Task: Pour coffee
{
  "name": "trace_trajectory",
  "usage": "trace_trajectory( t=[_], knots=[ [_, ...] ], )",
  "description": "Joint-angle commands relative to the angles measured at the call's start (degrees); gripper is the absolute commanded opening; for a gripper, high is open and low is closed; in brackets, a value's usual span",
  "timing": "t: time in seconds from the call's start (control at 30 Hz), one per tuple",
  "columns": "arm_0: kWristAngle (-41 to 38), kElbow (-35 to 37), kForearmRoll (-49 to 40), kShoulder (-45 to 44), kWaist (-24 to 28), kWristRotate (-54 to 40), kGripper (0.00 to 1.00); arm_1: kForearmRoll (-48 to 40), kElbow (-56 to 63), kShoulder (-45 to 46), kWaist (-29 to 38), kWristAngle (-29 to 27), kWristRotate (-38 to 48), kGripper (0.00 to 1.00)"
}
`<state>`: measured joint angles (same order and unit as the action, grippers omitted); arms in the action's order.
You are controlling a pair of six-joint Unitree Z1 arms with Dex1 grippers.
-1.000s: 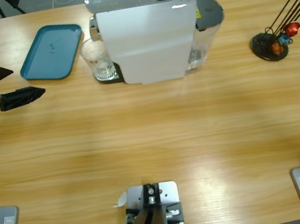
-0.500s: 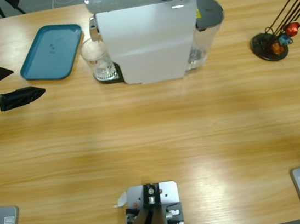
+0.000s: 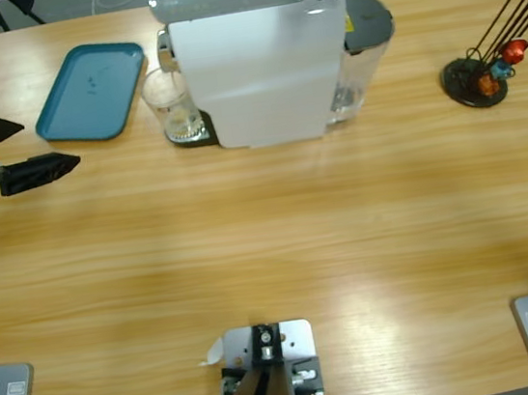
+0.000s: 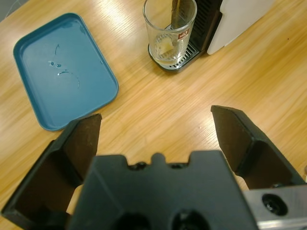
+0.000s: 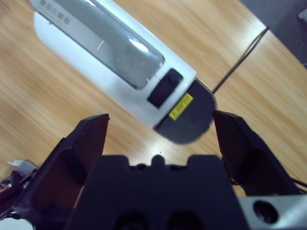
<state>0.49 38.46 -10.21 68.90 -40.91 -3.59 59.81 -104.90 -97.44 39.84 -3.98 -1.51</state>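
The left tool (image 3: 28,146) hangs with jaws spread wide over the wooden worktop (image 3: 269,236) at the left edge, unmoved since the earlier frames. Right of it lies the teal rectangular plastic tray (image 3: 92,90). The clear drinking glass (image 4: 170,31) stands on the drip grate of the white box-shaped coffee machine (image 3: 256,62), with no coffee in it yet. The right tool (image 5: 160,127), jaws spread, hovers above the machine's top, having shifted only slightly. A black stand with orange and red capsules (image 3: 484,79) sits far right.
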Motion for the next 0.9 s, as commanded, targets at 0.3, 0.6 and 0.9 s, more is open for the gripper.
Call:
trace_trajectory(
  t=[0.3,0.6,0.9],
  knots=[
    [-2.2,-7.5,5.7,-7.2,-0.5,-0.3,0.996,-22.3,52.1,42.1,0.4,1.1,-0.1,0.893],
    [-6.7,-10.2,11.2,-9.9,-1.8,-3.5,1.0,-28.0,63.6,51.7,0.4,4.7,-1.9,0.858],
    [-8.1,-11.7,12.8,-9.1,-1.9,-4.3,1.0,-32.4,65.9,51.7,0.4,6.5,-1.6,0.862]
  ],
)
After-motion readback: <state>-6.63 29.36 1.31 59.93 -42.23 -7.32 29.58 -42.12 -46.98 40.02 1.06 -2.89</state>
